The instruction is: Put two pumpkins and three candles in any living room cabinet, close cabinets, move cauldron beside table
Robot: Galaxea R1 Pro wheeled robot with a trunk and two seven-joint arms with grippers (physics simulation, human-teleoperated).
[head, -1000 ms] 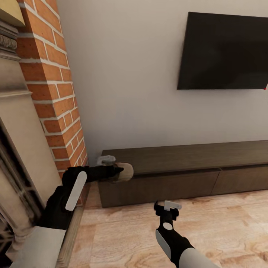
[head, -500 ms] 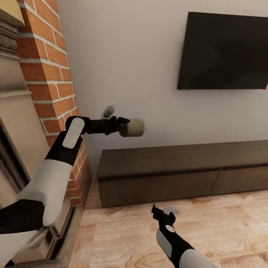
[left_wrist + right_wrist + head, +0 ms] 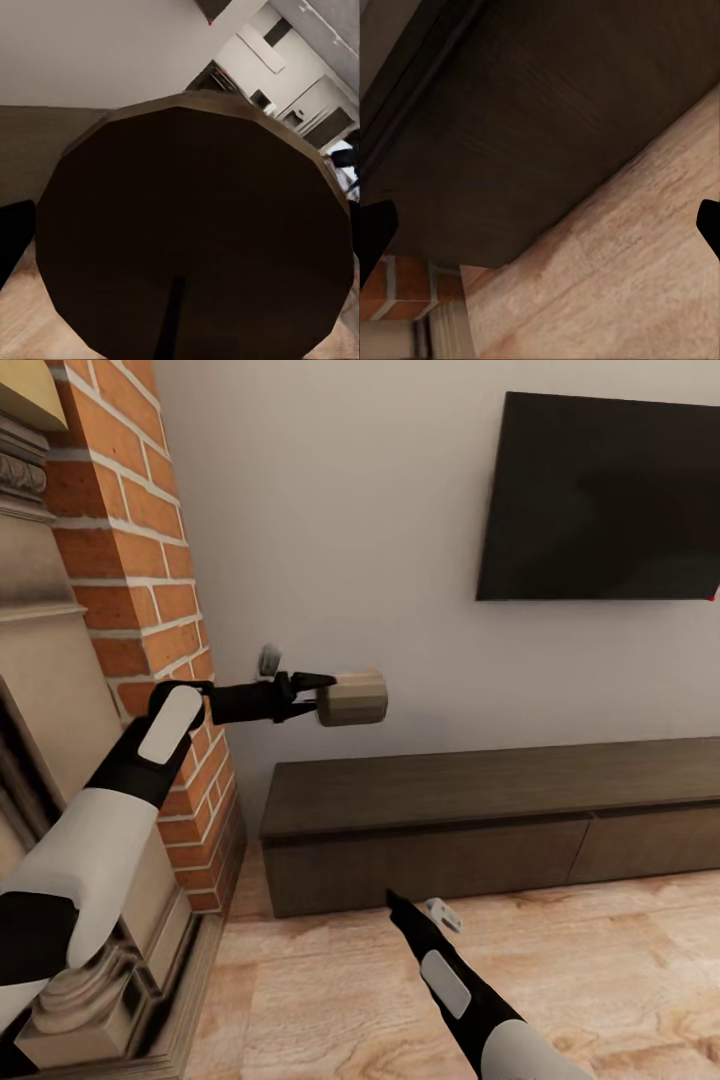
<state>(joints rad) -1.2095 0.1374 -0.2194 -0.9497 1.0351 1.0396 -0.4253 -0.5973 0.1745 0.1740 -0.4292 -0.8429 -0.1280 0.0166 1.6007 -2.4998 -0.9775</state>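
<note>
Left gripper (image 3: 318,698) fingers clamp one candle (image 3: 352,698) by its side, held in air above the closed cabinet (image 3: 420,830); right gripper (image 3: 415,912) fingers spread, empty; candle judged stiff, light, smooth-walled, best gripped across mid-height.

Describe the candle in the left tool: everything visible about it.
The candle is a short, stout cylinder, grey-brown on the side with a paler flat face, matte and faceted in the render. The left tool grips it at one end, and it lies on its side in the air, above the left end of the dark wood cabinet and before the white wall. In the left wrist view its dark flat end is close to the camera.
</note>
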